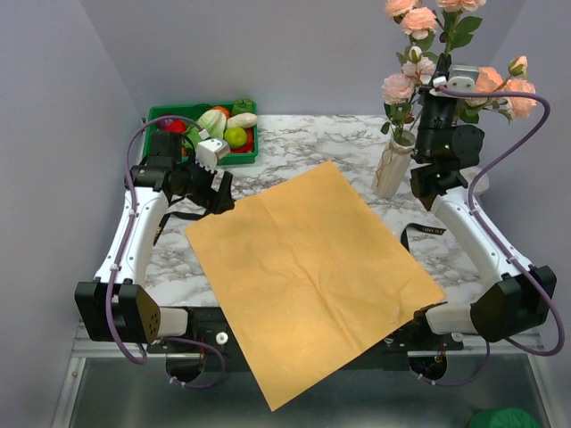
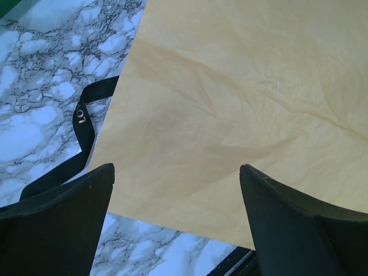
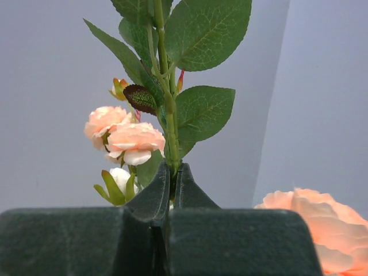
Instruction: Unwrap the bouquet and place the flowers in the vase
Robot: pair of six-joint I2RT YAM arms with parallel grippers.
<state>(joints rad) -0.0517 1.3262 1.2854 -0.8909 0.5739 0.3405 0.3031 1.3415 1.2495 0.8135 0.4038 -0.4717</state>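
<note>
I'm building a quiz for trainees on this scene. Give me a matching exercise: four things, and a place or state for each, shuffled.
1 paper sheet
2 vase
3 green tray
4 right fingers

A far left corner of the table
B shut on a rose stem
C spread open flat across the middle
D far right, roses in it

Pairs: 1-C, 2-D, 3-A, 4-B

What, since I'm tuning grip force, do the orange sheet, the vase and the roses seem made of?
The orange sheet looks like paper: matt, with soft creases and fold lines. The vase is probably ceramic, cream and mottled, though it is too small to be sure. The roses are likely artificial, with fabric-like petals and plastic-looking stems; in the right wrist view the leaves show a network of pale veins.
</note>
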